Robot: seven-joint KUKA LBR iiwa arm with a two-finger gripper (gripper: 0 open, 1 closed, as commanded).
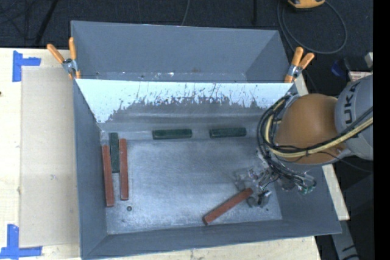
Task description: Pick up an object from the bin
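Note:
My gripper [261,187] is low in the bin's front right corner, under the orange cover on the wrist. It sits right at the upper right end of a reddish-brown flat stick [225,207]. That stick lies slanted on the bin floor, running down-left from the gripper. Whether the gripper touches it is hidden by the gripper's own parts.
Two dark green bars [172,134] [228,131] lie end to end along the foot of the back wall. At the left, two reddish-brown sticks [108,176] [124,170] and a dark green stick [114,151] lie side by side. The arm enters from the right.

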